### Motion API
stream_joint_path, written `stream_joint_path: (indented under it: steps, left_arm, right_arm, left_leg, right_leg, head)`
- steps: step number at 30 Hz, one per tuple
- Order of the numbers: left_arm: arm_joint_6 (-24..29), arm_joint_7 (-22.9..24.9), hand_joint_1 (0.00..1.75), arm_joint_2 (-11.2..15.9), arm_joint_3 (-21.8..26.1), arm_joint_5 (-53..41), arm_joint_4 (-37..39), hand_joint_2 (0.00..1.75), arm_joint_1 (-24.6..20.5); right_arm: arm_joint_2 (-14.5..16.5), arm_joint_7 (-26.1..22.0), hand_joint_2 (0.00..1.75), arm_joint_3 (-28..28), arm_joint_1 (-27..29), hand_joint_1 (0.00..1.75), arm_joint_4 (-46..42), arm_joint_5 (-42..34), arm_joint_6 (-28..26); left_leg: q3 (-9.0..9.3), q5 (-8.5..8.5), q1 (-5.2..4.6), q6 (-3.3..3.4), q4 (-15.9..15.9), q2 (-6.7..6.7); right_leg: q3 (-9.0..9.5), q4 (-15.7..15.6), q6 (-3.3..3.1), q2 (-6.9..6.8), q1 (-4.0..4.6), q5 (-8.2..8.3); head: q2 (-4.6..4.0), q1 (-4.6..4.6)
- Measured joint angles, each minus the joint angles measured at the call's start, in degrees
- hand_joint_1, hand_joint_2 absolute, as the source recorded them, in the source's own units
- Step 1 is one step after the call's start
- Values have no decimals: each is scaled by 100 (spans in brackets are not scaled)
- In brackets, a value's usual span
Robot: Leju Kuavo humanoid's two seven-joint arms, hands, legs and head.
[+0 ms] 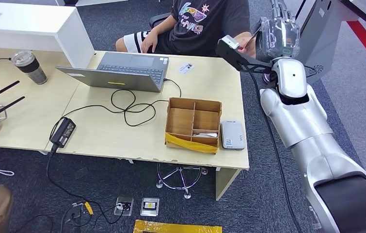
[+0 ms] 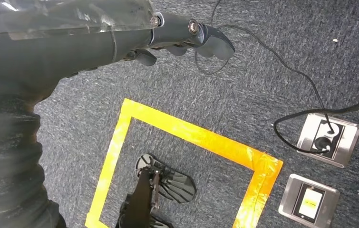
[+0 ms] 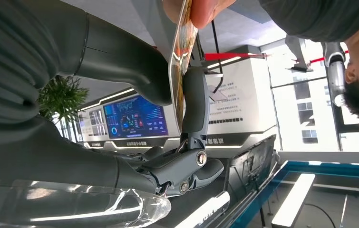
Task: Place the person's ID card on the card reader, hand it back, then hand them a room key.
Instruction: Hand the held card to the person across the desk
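In the head view the right hand [image 1: 277, 35] is raised beyond the far right corner of the desk [image 1: 122, 136], toward the seated person [image 1: 205, 22], and a thin card edge [image 1: 251, 40] runs between it and the person's fingers. A second small card [image 1: 186, 68] lies flat on the desk by the open laptop [image 1: 122, 73]; the white card reader [image 1: 232, 134] sits at the near edge, touching the right side of a divided cardboard box [image 1: 193, 124]. Which card this is cannot be read, so the step looks like a handover at the person, either receiving the ID or giving a card back. In the left wrist view the left hand [image 2: 187, 38] hangs over grey carpet [image 2: 244, 85], fingers curled in with nothing in them, above a square of yellow tape [image 2: 191, 135] and two metal floor sockets [image 2: 327, 137]. In the right wrist view the card [image 3: 183, 66] stands edge-on between the robot's thumb [image 3: 120, 61] and a dark finger [image 3: 194, 104], which close on it, while the person's fingertips [image 3: 201, 9] also pinch its end. If the robot is taking it, the next move calls for a firm pinch before the arm swings down to the reader. A lit wall display [image 3: 134, 118] shows behind.
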Motion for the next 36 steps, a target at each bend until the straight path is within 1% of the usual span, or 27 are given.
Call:
stream_joint_path:
  steps: [6,9,13,15,17,19,23,26,29,32,36]
  left_arm:
    - [2,-2,0,0,0,2,0,175,12]
    - [8,-3,0,0,1,33,1,175,19]
    - [17,-20,0,5,2,103,3,175,82]
    - [22,-29,0,8,2,121,5,175,115]
    - [40,-32,0,9,2,122,7,175,136]
    - [69,-32,0,10,2,121,7,175,150]
    - [120,-51,0,14,2,178,9,175,166]
    - [142,-98,0,20,2,251,9,175,195]
    - [151,-159,0,48,3,315,10,175,251]
    - [164,-203,0,86,5,366,13,175,292]
    - [172,-211,0,115,7,377,13,175,297]
  right_arm:
    - [0,6,175,3,-5,175,204,2,5]
    - [-3,156,175,8,-23,175,270,90,145]
    - [-87,329,175,27,-52,0,389,251,314]
    - [-134,372,175,42,-51,0,436,277,277]
    - [-180,373,175,56,-47,0,481,266,127]
    - [-237,274,175,62,-41,0,521,196,-202]
    - [-393,-140,175,18,51,0,563,-176,-951]
    - [-586,-402,175,-127,363,0,559,-614,-1319]
    - [-880,-681,175,-328,794,0,505,-1104,-1615]
    - [-1159,-814,175,-555,1109,0,421,-1428,-1748]
    - [-1411,-854,175,-786,1327,0,319,-1501,-1758]
  left_leg:
    - [0,0,0,0,0,0]
    - [1,0,0,0,0,0]
    - [2,0,0,0,0,1]
    - [2,0,0,0,1,1]
    - [2,0,-1,0,1,1]
    - [3,0,-1,0,2,1]
    - [7,-1,0,0,2,4]
    - [8,-1,1,0,3,-1]
    - [4,-1,-1,0,4,-9]
    - [2,-2,-4,1,4,-5]
    - [4,-3,-6,2,4,4]
  right_leg:
    - [0,0,0,0,0,0]
    - [-1,0,0,1,0,0]
    - [-1,-1,0,3,0,0]
    - [-1,-1,0,2,0,0]
    - [-1,-1,0,1,0,0]
    - [-1,-1,0,3,-1,1]
    - [-3,-2,-1,5,0,2]
    - [0,-3,-1,0,1,2]
    - [2,-4,-1,-8,-1,2]
    - [1,-4,2,-5,-5,4]
    - [-2,-3,3,1,-7,5]
  head:
    - [1,0]
    - [1,0]
    - [0,-1]
    - [0,0]
    - [0,0]
    - [0,0]
    - [0,-1]
    - [0,-1]
    - [1,0]
    - [1,-1]
    - [0,-2]
